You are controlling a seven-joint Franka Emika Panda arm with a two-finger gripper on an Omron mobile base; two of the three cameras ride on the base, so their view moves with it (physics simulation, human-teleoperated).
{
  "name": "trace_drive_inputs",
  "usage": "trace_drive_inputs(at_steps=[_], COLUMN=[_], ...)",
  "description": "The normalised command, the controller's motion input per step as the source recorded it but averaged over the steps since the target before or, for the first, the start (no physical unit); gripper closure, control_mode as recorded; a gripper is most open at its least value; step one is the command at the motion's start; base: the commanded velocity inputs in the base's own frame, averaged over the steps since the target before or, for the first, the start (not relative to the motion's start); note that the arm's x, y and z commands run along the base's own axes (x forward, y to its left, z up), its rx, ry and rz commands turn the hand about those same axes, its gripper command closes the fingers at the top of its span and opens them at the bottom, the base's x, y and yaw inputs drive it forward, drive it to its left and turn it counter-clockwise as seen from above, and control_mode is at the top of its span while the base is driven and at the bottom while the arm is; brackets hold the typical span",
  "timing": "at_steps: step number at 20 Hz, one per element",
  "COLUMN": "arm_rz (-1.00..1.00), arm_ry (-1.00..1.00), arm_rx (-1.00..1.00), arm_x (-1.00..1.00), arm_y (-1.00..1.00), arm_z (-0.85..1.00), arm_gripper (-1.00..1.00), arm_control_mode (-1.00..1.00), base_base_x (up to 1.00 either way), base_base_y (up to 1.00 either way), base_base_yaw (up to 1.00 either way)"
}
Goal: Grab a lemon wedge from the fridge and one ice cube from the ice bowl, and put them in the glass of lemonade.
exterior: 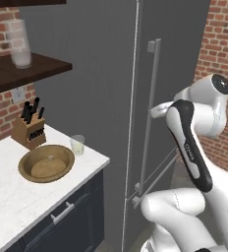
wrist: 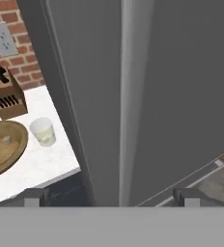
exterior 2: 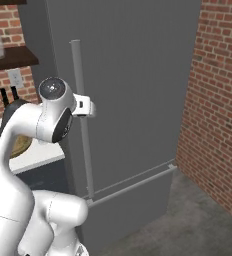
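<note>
Your tool [wrist: 112, 195] is spread wide, its tips either side of the fridge [wrist: 181, 96] handle [wrist: 126, 96]. The bowl [wrist: 0, 147] and glass [wrist: 43, 131] sit left of it on the counter [wrist: 36, 169].

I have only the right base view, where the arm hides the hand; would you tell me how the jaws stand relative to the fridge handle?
Observer: In the hand view the jaws are open, and the long handle of the fridge runs up between the two tips. They are not closed on it.
Operator: Thank you. Is the glass of lemonade anywhere near?
Observer: Yes. The glass of lemonade stands on the counter, between the ice bowl and the fridge side.
Operator: And is there ice in that bowl?
Observer: One small pale ice cube lies inside it.
</note>
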Motion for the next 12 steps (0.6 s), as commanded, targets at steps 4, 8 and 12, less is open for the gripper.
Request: trace_drive_inputs(at_steps=[4, 8, 12], arm_rz=[0.00, 0.02, 0.05], arm_ry=[0.15, 0.04, 0.00], arm_rx=[-0.06, 0.00, 0.02], arm_x=[0.78, 0.75, 0.51], arm_y=[0.12, 0.10, 0.00], arm_z=[-0.07, -0.29, -0.36], arm_gripper=[-1.00, -1.00, -1.00], arm_control_mode=[-1.00, -1.00, -1.00], base_base_x=[0.00, 0.00, 0.00], base_base_y=[0.00, 0.00, 0.00], base_base_yaw=[0.00, 0.00, 0.00])
